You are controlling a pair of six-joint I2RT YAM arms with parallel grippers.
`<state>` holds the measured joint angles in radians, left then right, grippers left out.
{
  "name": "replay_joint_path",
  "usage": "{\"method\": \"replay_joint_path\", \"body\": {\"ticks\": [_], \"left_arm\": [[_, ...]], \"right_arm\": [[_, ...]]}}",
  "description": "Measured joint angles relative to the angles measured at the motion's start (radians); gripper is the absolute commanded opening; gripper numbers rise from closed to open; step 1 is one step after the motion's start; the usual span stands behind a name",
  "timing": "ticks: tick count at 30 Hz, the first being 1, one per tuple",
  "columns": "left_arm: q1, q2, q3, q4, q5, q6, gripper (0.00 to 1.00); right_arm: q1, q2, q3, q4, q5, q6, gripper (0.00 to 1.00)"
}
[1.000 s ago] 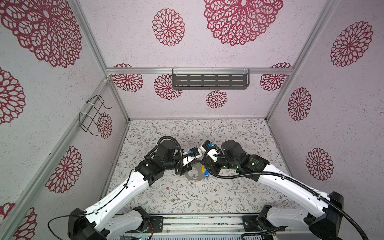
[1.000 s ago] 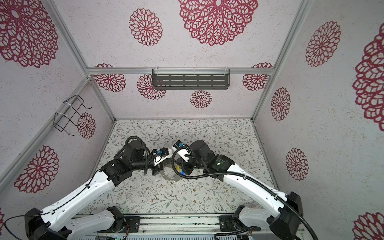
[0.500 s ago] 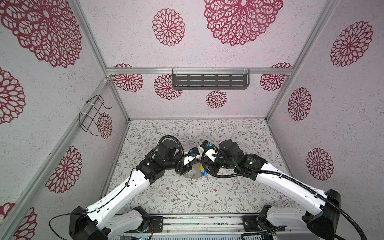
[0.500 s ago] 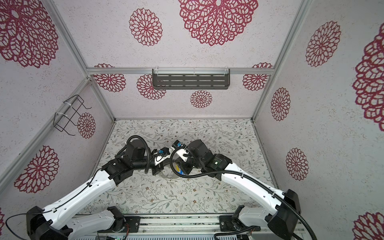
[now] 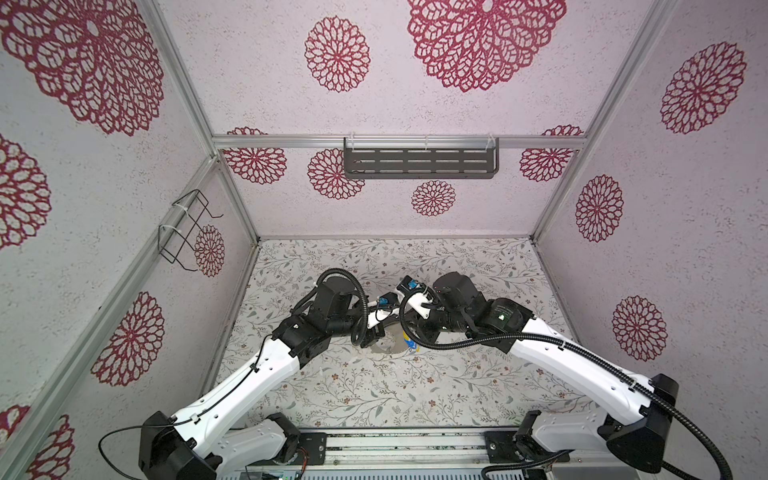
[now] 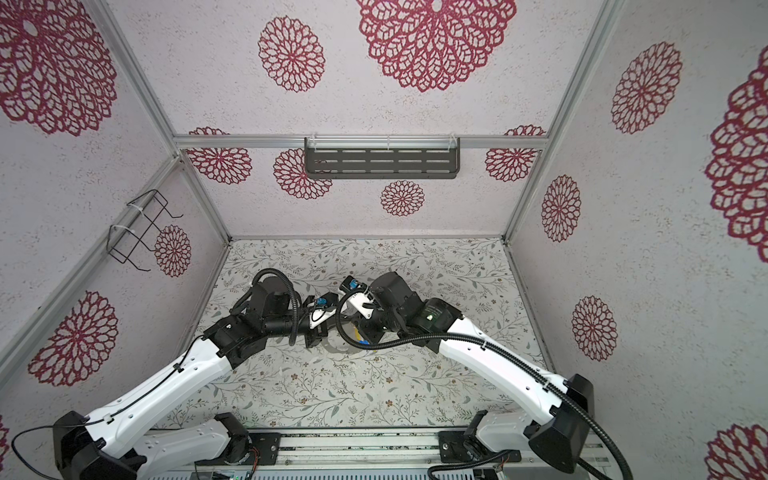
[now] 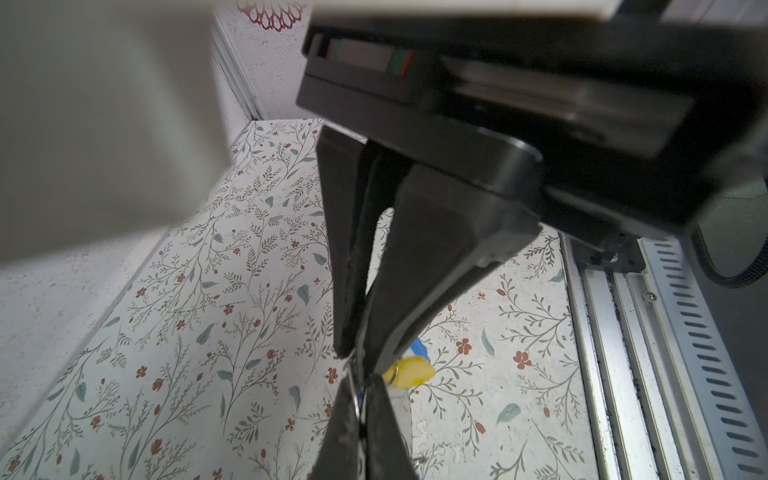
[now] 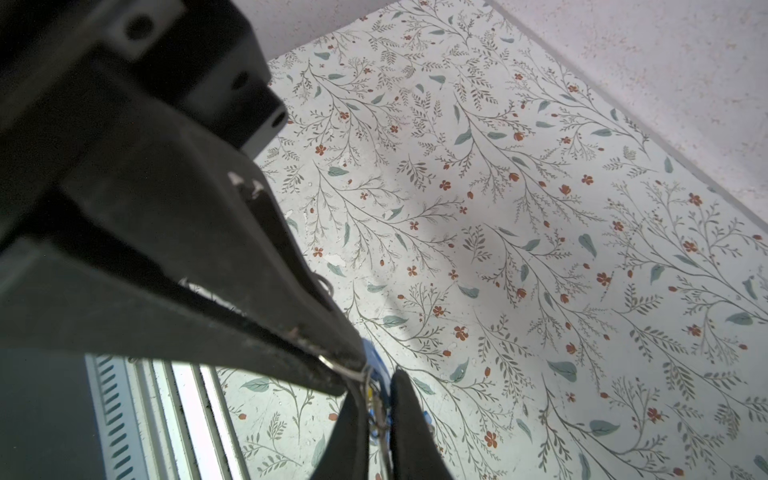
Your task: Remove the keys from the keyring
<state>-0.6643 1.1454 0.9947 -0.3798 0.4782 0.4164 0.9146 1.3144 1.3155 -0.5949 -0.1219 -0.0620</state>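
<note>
Arms meet over the middle of the flowered table [image 5: 374,399], the job unfinished. At left, the left gripper [image 7: 356,360] is pinched tight on what looks like the thin edge of the keyring [image 5: 385,348]. Yellow and blue keys [image 7: 409,371] bunch just beside it; I see none lying loose. At right, the right gripper [image 8: 347,376] has its jaws nearly together on a small silver loop [image 8: 328,360]. Black fingers hide whether that loop has cleared the ring, and how many keys there are.

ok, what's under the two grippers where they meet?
A yellow tag and a blue tag, over the table. What they hang from is hidden behind the left gripper.
</note>
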Motion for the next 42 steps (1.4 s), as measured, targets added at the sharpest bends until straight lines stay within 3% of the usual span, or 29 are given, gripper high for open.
{"method": "replay_joint_path", "body": {"ticks": [2, 4, 6, 7, 8, 9, 12, 18, 25, 27, 30, 32, 42], "left_arm": [[0.000, 0.010, 0.004, 0.000, -0.003, 0.001, 0.00], [0.000, 0.016, 0.004, 0.000, -0.004, 0.003, 0.00], [0.000, 0.016, 0.004, -0.001, -0.003, 0.006, 0.00], [0.000, 0.015, 0.004, -0.001, -0.003, 0.006, 0.00], [0.000, 0.014, 0.004, -0.001, -0.002, 0.007, 0.00], [0.000, 0.014, 0.004, 0.000, -0.002, 0.011, 0.00], [-0.001, 0.013, 0.003, 0.005, -0.004, 0.029, 0.00], [-0.002, 0.013, 0.003, 0.022, -0.003, 0.047, 0.00], [-0.002, 0.013, 0.003, 0.042, 0.003, 0.033, 0.00], [-0.002, 0.013, 0.003, 0.048, 0.005, 0.028, 0.00], [-0.001, 0.013, -0.002, 0.058, 0.004, 0.026, 0.00], [-0.001, 0.013, -0.010, 0.068, 0.007, 0.019, 0.00], [0.000, 0.019, -0.046, 0.077, 0.052, -0.015, 0.00]], "right_arm": [[0.002, 0.012, 0.013, -0.016, 0.017, 0.001, 0.12], [0.004, 0.017, 0.014, -0.025, 0.027, 0.002, 0.00], [0.008, 0.017, 0.013, -0.028, 0.036, 0.001, 0.00], [0.010, 0.016, 0.013, -0.029, 0.040, 0.002, 0.13], [0.012, 0.015, 0.013, -0.029, 0.049, 0.000, 0.19], [0.014, 0.013, 0.011, -0.025, 0.066, -0.007, 0.11], [0.022, -0.003, -0.007, -0.011, 0.098, -0.008, 0.07], [0.030, -0.014, -0.011, -0.005, 0.132, -0.016, 0.07], [0.031, -0.011, 0.021, -0.025, 0.145, -0.035, 0.16], [0.030, -0.009, 0.027, -0.033, 0.144, -0.035, 0.07], [0.027, -0.007, 0.027, -0.036, 0.133, -0.034, 0.08], [0.026, -0.008, 0.018, -0.031, 0.128, -0.035, 0.20], [-0.043, -0.114, -0.190, 0.163, -0.018, 0.011, 0.14]]}}
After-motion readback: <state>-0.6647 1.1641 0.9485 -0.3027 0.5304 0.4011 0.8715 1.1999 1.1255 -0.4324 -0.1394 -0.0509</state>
